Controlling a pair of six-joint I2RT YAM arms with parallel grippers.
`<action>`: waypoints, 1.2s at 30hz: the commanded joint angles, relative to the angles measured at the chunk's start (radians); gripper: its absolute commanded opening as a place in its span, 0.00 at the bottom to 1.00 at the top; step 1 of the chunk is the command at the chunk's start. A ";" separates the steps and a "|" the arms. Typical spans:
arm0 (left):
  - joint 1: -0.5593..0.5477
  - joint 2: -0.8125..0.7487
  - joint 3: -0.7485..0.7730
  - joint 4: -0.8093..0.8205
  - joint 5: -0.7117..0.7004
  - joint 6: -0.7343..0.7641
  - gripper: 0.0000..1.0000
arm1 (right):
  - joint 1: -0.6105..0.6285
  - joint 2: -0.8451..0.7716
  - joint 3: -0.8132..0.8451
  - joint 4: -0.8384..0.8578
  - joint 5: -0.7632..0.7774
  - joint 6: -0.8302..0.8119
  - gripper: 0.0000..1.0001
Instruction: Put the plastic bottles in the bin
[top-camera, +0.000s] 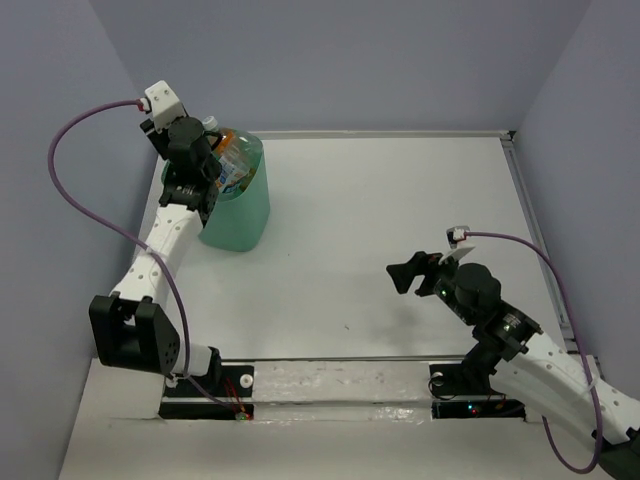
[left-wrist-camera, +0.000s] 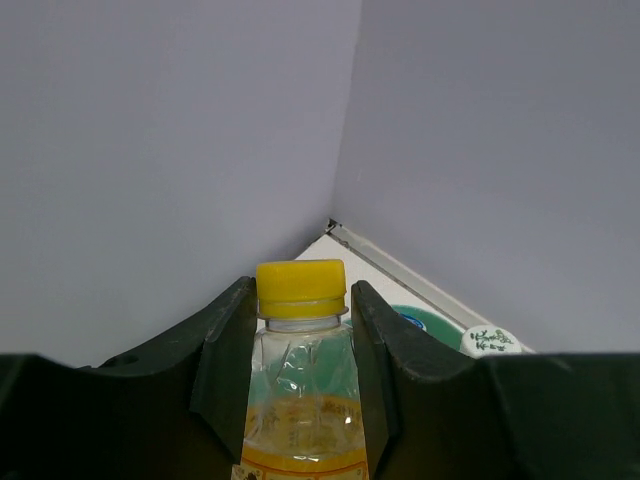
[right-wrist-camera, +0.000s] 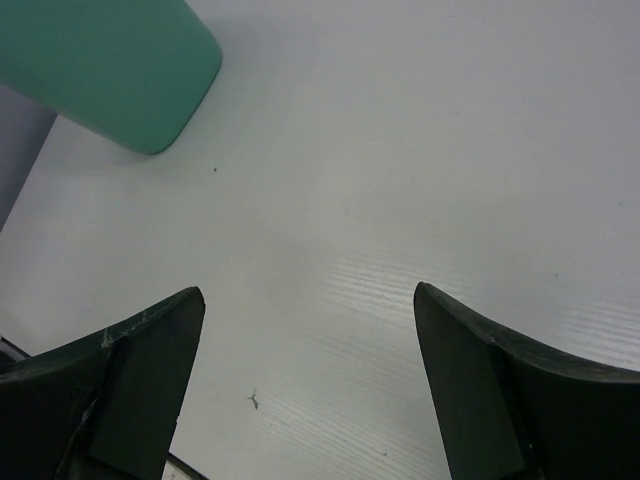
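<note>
The mint-green bin stands at the table's far left with bottles piled inside; it also shows in the right wrist view. My left gripper is shut on a clear bottle with a yellow cap and an orange label, held over the bin's rim. A white-capped bottle lies in the bin beneath. In the top view the left gripper sits above the bin's left edge. My right gripper is open and empty above bare table; in its own view the gripper holds nothing.
Grey walls close the table at the back and on both sides. A metal strip runs along the right edge. Both arm bases sit at the near edge.
</note>
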 joint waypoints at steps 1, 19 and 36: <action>0.001 -0.029 -0.064 0.191 -0.018 0.073 0.09 | -0.003 -0.017 -0.002 0.061 -0.013 -0.016 0.90; -0.093 -0.237 -0.165 0.260 0.131 0.134 0.99 | -0.003 0.014 0.053 0.084 -0.021 -0.025 0.91; -0.263 -0.811 -0.248 -0.228 0.651 -0.289 0.99 | -0.003 -0.173 0.320 0.078 0.016 -0.134 1.00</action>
